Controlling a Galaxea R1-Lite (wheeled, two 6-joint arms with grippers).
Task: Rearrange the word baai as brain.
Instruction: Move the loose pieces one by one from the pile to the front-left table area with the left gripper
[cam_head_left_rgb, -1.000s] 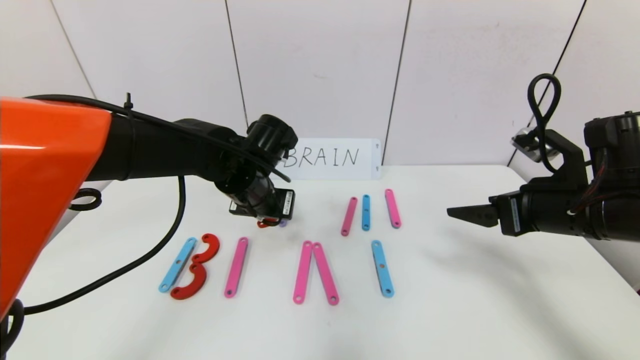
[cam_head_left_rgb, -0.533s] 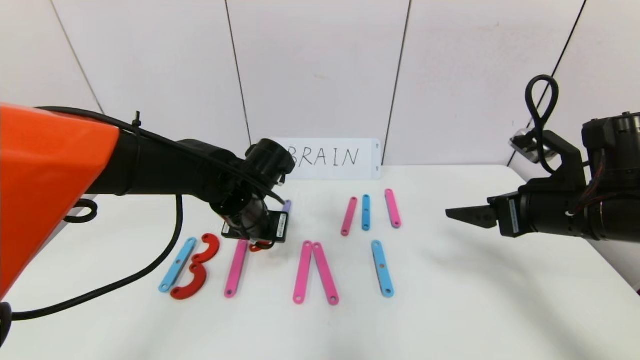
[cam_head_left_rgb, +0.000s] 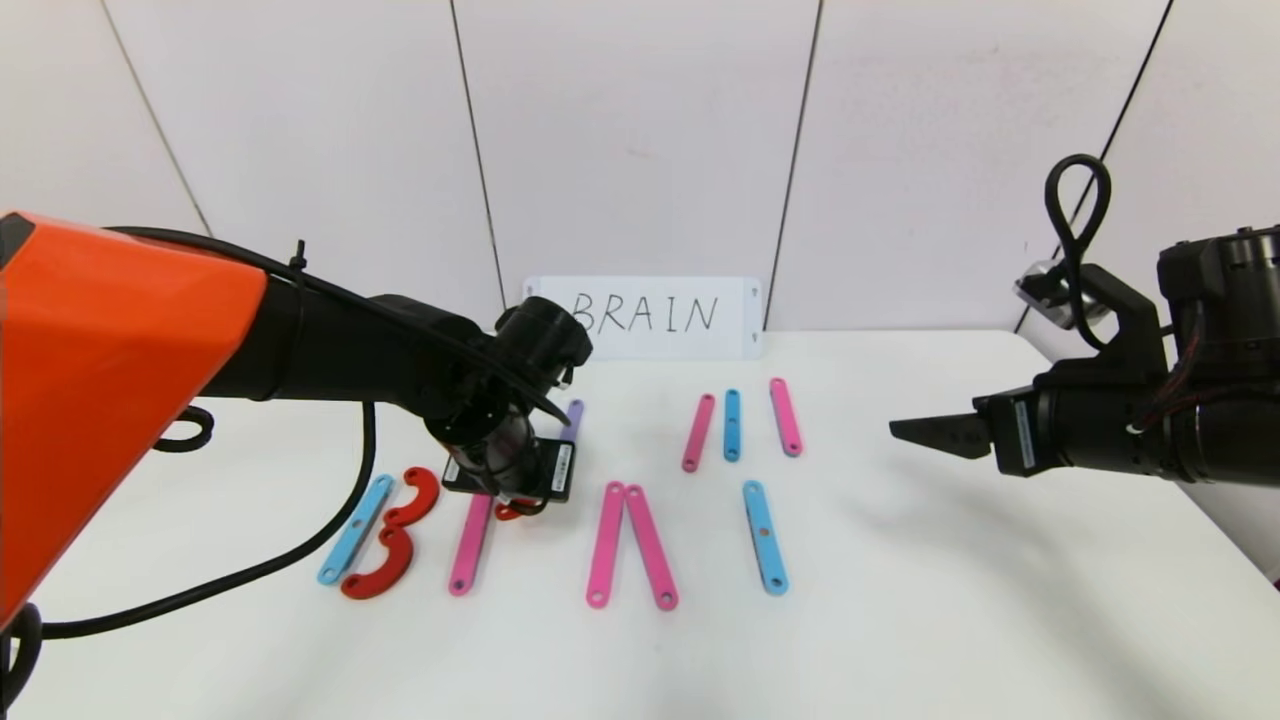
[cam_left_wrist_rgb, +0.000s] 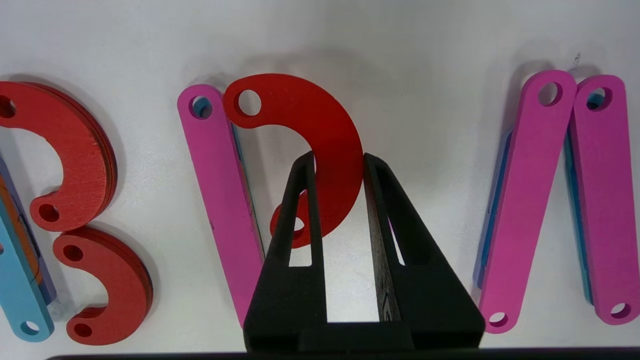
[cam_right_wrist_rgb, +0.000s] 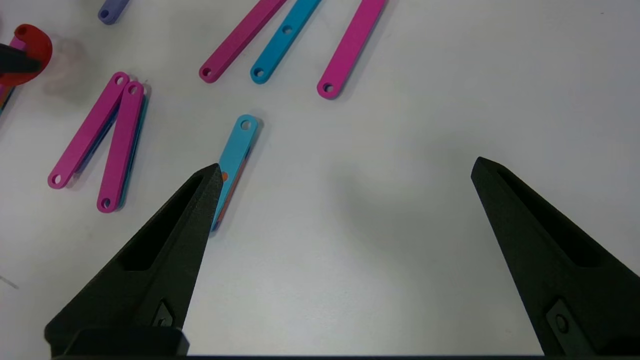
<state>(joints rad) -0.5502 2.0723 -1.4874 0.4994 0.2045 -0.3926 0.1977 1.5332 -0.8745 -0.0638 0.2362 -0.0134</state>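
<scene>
Left of centre in the head view, the left gripper (cam_left_wrist_rgb: 338, 162) is clamped across a flat red curved plastic hook (cam_left_wrist_rgb: 320, 145), which sits just beside the top of a pink straight plastic bar (cam_head_left_rgb: 471, 544), its holed end almost touching the bar's upper hole. Lower left lie a light-blue bar (cam_head_left_rgb: 354, 529) and two more red hooks (cam_head_left_rgb: 392, 535); two pink bars (cam_head_left_rgb: 630, 544) form a peak at centre. The right gripper (cam_right_wrist_rgb: 345, 167) hovers at right, fingers spread wide.
</scene>
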